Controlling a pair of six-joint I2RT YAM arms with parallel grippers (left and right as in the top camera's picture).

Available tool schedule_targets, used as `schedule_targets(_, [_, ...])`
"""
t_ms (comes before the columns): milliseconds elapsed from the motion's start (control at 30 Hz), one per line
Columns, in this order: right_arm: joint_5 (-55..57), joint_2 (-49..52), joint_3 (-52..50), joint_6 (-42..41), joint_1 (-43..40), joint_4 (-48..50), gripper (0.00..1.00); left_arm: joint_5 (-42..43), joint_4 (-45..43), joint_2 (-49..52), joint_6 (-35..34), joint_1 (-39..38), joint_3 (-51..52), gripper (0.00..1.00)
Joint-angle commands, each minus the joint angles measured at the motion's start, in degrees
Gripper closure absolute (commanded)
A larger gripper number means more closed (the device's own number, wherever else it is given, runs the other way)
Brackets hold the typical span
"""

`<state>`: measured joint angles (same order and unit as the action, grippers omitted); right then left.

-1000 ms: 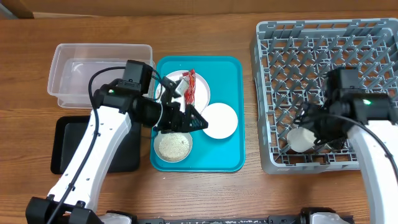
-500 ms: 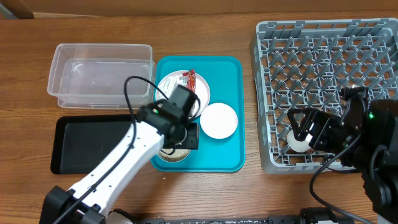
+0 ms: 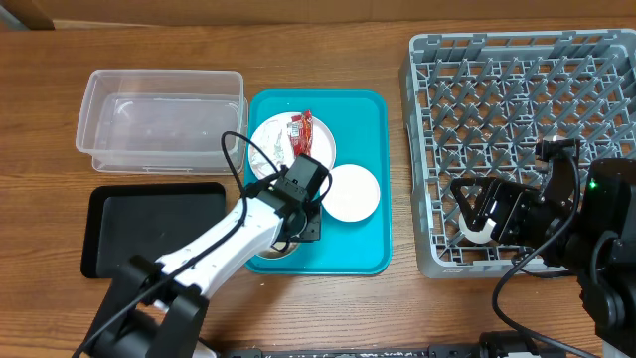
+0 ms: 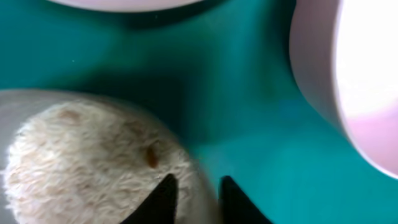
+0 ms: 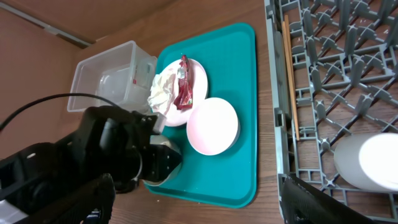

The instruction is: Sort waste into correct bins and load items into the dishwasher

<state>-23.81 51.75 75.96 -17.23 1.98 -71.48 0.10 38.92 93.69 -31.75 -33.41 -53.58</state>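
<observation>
On the teal tray (image 3: 368,249) a small bowl of white rice (image 4: 81,162) sits at the front left. My left gripper (image 4: 199,199) is closing on its rim, one finger in the rice and one outside; from above the left gripper (image 3: 298,224) covers the bowl. The large plate (image 3: 268,149) carries a crumpled napkin (image 5: 163,87) and a red wrapper (image 3: 302,134). A white bowl (image 3: 351,192) lies beside it. A white cup (image 5: 370,163) rests in the grey dish rack (image 3: 517,89). My right gripper (image 3: 487,209) hovers open by the cup, holding nothing.
The clear tub (image 3: 159,119) stands at the back left with the black tray (image 3: 149,229) in front of it, both left of the teal tray. The rack's upright pegs fill the right side. A thin wooden stick (image 5: 290,74) lies along the rack's left edge.
My left arm has swung down over the rice bowl and its jaws are closing onto the rim. My right arm has drawn back from the cup, which stays in the rack.
</observation>
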Motion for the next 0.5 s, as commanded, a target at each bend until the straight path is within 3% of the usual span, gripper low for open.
schedule_targets(0, [-0.7,-0.3,0.9,1.0,0.3,0.3,0.12,-1.1,0.0,1.1,-0.1,-0.2,0.5,0.96])
schedule_targets(267, [-0.7,-0.3,0.9,1.1,0.3,0.3,0.13,6.3,8.2,-4.9,-0.2,0.7,-6.2,0.96])
schedule_targets(467, [-0.7,-0.3,0.9,1.2,0.3,0.3,0.13,12.9,12.2,-14.5,-0.2,6.8,-8.0,0.96])
